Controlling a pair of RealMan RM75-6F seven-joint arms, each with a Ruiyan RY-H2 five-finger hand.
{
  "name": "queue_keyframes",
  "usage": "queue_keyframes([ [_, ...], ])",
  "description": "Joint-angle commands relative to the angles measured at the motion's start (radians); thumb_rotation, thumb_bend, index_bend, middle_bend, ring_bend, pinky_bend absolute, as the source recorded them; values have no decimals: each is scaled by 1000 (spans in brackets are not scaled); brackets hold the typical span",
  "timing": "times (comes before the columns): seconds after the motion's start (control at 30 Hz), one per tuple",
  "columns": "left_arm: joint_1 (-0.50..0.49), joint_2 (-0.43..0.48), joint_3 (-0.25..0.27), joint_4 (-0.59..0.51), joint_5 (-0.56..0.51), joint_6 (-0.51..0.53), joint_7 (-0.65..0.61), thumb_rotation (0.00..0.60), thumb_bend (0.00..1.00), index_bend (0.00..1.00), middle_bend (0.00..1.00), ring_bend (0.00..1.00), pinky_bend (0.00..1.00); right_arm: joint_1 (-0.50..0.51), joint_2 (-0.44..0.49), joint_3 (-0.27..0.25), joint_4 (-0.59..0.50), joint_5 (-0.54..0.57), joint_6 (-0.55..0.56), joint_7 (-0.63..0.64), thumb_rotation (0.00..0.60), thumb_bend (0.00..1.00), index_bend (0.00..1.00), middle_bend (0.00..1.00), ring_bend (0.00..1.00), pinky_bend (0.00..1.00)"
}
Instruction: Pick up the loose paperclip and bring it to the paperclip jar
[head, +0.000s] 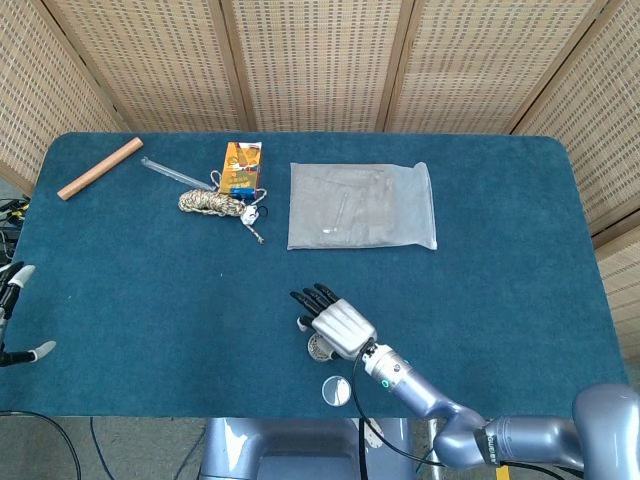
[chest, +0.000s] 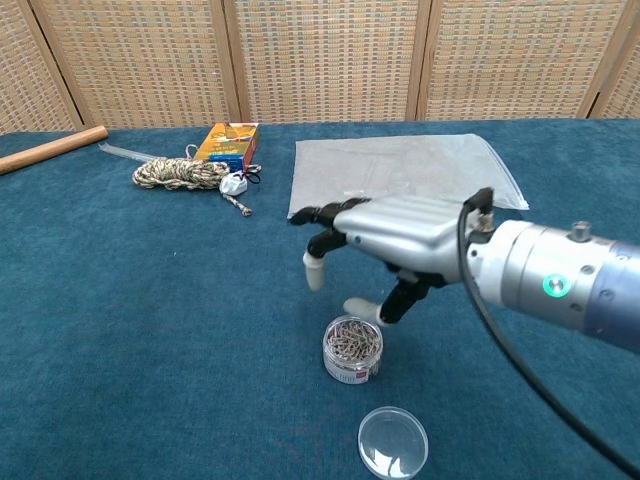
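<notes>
Head view: the right hand (head: 338, 325) hovers over the table (head: 500, 300), fingers spread and empty, partly covering the paperclip jar (head: 319, 347); its lid (head: 335, 391) lies just to the near left of the wrist. Chest view: the hand sits above the open jar (full of clips). No loose paperclip is discernible; delivery appears complete. The left hand (head: 12, 320) rests open, well apart.

dark teal felt-covered bench (head: 150, 290) with rounded corners, woven rattan folding screen with wooden frames (head: 320, 60) behind, even flat light.
</notes>
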Motion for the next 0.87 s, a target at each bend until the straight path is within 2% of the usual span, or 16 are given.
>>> queue_keyframes([
  [0.03, 2, 1, 0, 0, 2, 5, -1, 600, 0, 0, 0, 0, 0, -34, 71, -4, -40, -25, 56, -2, 600, 375, 343, 0, 0, 0],
  [0.2, 6, 0, 0, 2, 6, 14, -3, 600, 0, 0, 0, 0, 0, -121, 191, -39, -63, -84, 178, 25, 600, 91, 184, 0, 0, 0],
  [0.27, 8, -1, -1, 3, 8, 21, -4, 600, 0, 0, 0, 0, 0, -186, 253, -66, -56, -122, 266, 69, 600, 42, 115, 0, 0, 0],
  [0.3, 12, -2, -2, 2, 10, 30, -3, 600, 0, 0, 0, 0, 0, -269, 308, -90, -33, -125, 369, 116, 600, 28, 83, 0, 0, 0],
  [0.4, 19, -4, 0, 1, 15, 45, 3, 600, 0, 0, 0, 0, 0, -349, 346, -126, 8, -159, 456, 191, 600, 2, 31, 0, 0, 0],
  [0.63, 38, 2, 8, -7, 35, 80, 2, 600, 0, 0, 0, 0, 0, -498, 363, -151, 56, -137, 587, 194, 600, 0, 0, 0, 0, 0],
  [0.87, 49, 2, 18, -4, 62, 101, -8, 600, 0, 0, 0, 0, 0, -558, 358, -145, 91, -155, 623, 232, 600, 0, 0, 0, 0, 0],
])
